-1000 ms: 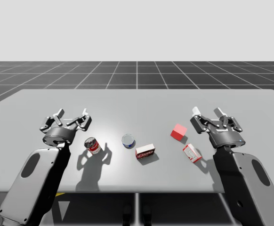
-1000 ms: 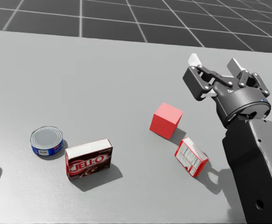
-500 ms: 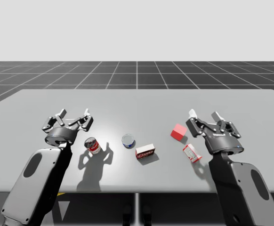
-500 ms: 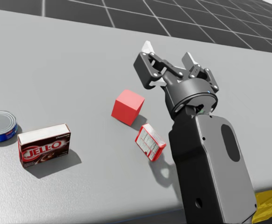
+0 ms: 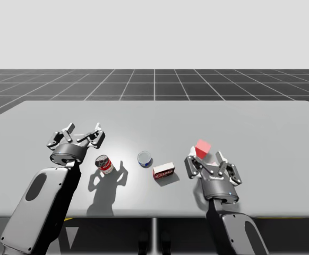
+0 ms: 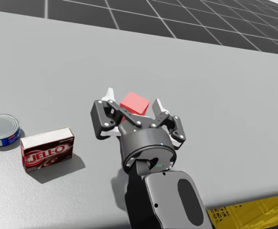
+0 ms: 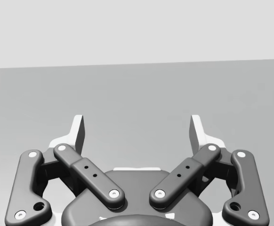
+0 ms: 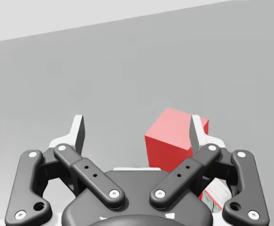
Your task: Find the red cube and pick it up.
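We count one red cube (image 5: 202, 148) (image 6: 134, 103) (image 8: 170, 136), two cans, two boxes and two grippers on or over the one grey table (image 5: 260, 119).

We place everything from the dark red box (image 5: 164, 170) (image 6: 47, 153), which stands on a long narrow side near the table's front edge. The red cube rests on the table to the right of the dark red box and a little farther back, apart from it. The flat blue can (image 5: 144, 158) (image 6: 2, 130) stands just beside the box, to its left and slightly behind. The red-and-white can (image 5: 104, 164) stands upright farther left of the box, past the blue can.

Our right gripper (image 5: 205, 159) (image 6: 133, 102) (image 8: 137, 129) hangs to the right of the dark red box, on the near side of the cube. Its fingers are spread wide and grasp nothing. In the right wrist view the cube sits just ahead of the fingers, off toward one of them. We cannot tell whether that finger touches it. Under this gripper a sliver of a red-and-white box (image 8: 211, 197) peeks out.

Our left gripper (image 5: 83, 130) (image 7: 137, 129) is well to the left of the dark red box, beyond the red-and-white can. Its fingers are also spread apart and hold nothing, with bare table ahead.
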{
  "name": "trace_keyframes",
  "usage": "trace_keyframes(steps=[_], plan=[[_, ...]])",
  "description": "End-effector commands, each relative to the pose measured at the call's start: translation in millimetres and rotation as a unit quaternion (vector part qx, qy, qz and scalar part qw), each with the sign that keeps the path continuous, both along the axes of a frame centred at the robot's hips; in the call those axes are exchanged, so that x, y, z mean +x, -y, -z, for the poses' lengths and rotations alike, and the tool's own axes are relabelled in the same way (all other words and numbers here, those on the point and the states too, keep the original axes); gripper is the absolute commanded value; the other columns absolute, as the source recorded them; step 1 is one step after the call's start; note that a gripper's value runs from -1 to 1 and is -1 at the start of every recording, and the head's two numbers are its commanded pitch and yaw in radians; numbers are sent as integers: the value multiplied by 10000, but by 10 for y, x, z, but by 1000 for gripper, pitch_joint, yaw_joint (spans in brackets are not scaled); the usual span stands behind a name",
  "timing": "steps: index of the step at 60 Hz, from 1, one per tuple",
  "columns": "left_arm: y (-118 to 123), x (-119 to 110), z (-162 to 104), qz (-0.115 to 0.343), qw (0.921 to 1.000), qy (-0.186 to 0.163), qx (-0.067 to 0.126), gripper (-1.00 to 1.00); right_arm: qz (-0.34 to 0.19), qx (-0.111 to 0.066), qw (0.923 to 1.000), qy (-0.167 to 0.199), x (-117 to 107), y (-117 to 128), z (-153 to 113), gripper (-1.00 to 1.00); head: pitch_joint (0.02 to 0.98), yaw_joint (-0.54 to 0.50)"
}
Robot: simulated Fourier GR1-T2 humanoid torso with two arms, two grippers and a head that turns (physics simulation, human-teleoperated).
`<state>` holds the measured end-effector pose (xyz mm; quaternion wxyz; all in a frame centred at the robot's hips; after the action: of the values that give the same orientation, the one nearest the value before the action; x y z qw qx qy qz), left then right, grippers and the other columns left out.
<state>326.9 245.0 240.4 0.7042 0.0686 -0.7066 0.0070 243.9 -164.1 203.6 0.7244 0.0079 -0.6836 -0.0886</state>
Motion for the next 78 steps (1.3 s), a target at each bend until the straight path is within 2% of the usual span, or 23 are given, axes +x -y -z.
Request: trace_keyframes(steps=[1, 4, 6, 9, 12, 18, 28, 32, 35, 41, 51, 72, 78], plan=[[2, -4, -2, 3, 10000, -9, 2, -1000, 110, 31, 9993, -350, -84, -160, 299, -1000, 800, -387], [3, -6, -2, 5, 10000, -11, 1, -1000, 181, -53, 9989, -431, -96, -209, 361, -1000, 801, -385], [3, -8, -2, 4, 10000, -13, 0, -1000, 186, -4, 9983, -545, -101, -234, 403, -1000, 802, -384], [5, -11, -3, 5, 10000, -14, 0, -1000, 299, -122, 9975, -636, -99, -270, 466, -1000, 802, -381], [6, -14, -4, 8, 10000, -14, 0, -1000, 429, -132, 9961, -763, -76, -266, 531, -1000, 803, -379], [4, -20, -6, 3, 10000, -16, -2, -1000, 525, -150, 9939, -953, -26, -221, 617, -1000, 804, -376], [5, -28, -10, 0, 10000, -11, -10, -1000, 745, -394, 9910, -1036, 110, -114, 726, -1000, 805, -373], [5, -30, -10, -2, 10000, -11, -10, -1000, 709, -312, 9910, -1092, 162, -71, 747, -1000, 806, -372], [5, -33, -10, -13, 10000, -6, 1, -1000, 778, -393, 9904, -1075, 229, -35, 765, -1000, 806, -373], [4, -35, -12, -27, 10000, 3, 16, -1000, 769, -361, 9898, -1139, 335, 1, 760, -1000, 805, -374], [-1, -40, -18, -42, 10000, 16, 18, -1000, 840, -465, 9888, -1145, 476, 21, 739, -1000, 804, -371], [4, -37, -23, -37, 10000, 4, 22, -1000, 954, -497, 9866, -1224, 827, 64, 684, -1000, 804, -366], [5, -39, -23, -36, 10000, 3, 20, -1000, 1006, -574, 9855, -1240, 900, 66, 681, -1000, 803, -364]])
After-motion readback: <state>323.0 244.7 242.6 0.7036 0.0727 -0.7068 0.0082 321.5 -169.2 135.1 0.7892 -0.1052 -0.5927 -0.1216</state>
